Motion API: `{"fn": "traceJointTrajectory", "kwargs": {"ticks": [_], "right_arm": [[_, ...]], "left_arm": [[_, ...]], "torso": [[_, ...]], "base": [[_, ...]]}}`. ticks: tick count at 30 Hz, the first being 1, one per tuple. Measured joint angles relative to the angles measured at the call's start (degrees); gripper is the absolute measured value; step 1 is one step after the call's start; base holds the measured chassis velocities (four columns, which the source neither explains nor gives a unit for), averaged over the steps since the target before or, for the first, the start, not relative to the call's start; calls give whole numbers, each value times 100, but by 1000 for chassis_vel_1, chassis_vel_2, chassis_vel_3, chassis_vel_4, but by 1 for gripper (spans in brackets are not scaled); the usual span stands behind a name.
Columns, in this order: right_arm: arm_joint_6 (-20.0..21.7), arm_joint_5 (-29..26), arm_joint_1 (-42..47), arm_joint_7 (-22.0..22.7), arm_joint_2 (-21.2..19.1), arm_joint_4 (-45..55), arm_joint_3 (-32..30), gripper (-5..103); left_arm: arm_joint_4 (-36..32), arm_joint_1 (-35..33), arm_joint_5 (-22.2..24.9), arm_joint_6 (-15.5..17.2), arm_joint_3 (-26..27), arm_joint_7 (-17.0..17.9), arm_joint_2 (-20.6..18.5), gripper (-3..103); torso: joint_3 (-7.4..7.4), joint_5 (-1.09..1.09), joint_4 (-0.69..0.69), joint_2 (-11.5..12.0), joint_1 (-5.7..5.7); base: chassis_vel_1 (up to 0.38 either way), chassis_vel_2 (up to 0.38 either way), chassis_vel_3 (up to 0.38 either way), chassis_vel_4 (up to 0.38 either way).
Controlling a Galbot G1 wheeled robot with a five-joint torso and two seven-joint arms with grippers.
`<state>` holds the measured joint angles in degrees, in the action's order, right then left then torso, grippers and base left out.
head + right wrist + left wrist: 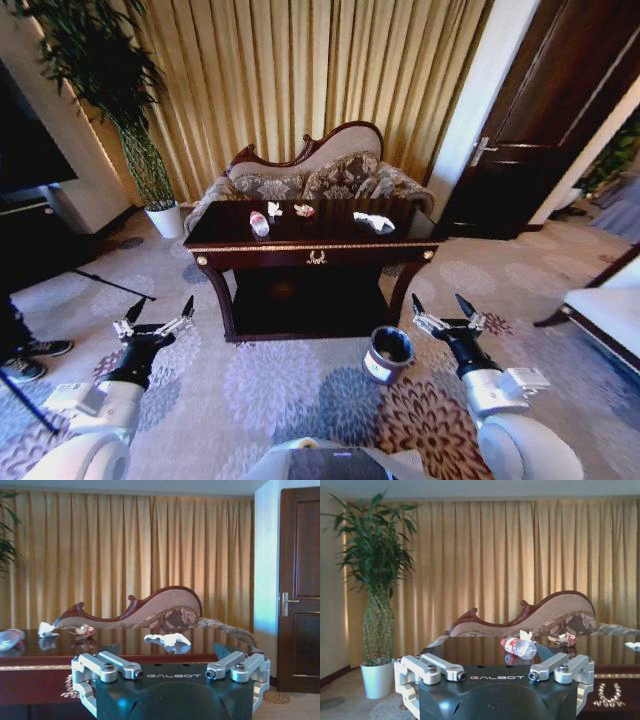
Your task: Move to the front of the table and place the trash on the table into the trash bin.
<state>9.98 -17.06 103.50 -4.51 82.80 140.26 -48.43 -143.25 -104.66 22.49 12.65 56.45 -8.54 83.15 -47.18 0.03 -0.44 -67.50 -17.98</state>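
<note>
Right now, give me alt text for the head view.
A dark table holds a plastic bottle and paper scraps. A small trash bin stands on the carpet before it. The left gripper and right gripper hover open, low in front.

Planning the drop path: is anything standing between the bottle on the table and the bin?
Nothing visible. The bottle lies on the table; the bin stands on open carpet before the table's right front leg.
</note>
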Motion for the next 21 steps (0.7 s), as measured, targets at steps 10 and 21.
{"fn": "traceJointTrajectory", "kwargs": {"ticks": [10, 21], "right_arm": [[-13, 66, 22, -62, 24, -7, 32, 100], [149, -96, -111, 204, -126, -145, 73, 100]], "left_arm": [[1, -38, -3, -21, 31, 0, 10, 100], [2, -88, 11, -15, 28, 19, 7, 100]], "torso": [[0, -6, 1, 1, -2], [-3, -3, 1, 5, -11]], "base": [[-349, 367, 366, -378], [-273, 255, 264, -245]]}}
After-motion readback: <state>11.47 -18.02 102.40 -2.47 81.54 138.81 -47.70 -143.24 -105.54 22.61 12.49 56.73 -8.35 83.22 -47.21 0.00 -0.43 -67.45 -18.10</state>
